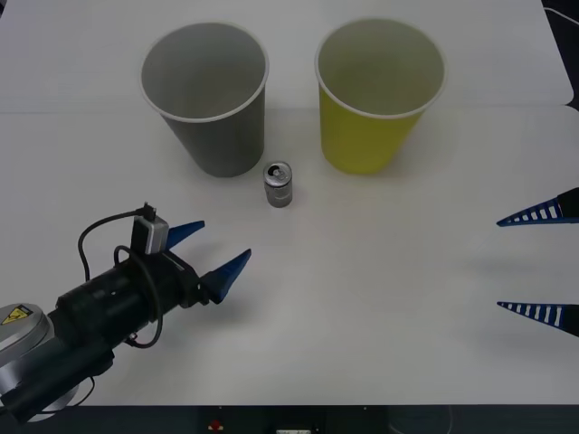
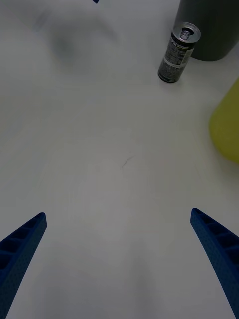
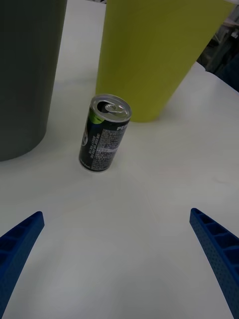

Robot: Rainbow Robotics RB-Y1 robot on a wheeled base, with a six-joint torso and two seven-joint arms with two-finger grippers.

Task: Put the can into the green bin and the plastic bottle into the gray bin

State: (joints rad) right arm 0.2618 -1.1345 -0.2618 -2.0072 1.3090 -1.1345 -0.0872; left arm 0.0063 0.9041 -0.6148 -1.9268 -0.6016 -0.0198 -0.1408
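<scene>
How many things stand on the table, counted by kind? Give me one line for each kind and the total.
Bins: 2, the gray bin and the green bin
Cans: 1, the can, upright in front of the gap between the bins
Total: 3

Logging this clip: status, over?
Left gripper open, short of the can. Right gripper open, idle at the table's right. Can upright between gray bin and green bin; path clear.

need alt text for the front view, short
A small can stands upright on a white table before a gray bin and a green bin. The open left gripper points toward it; the open right gripper waits at the right edge.
</scene>
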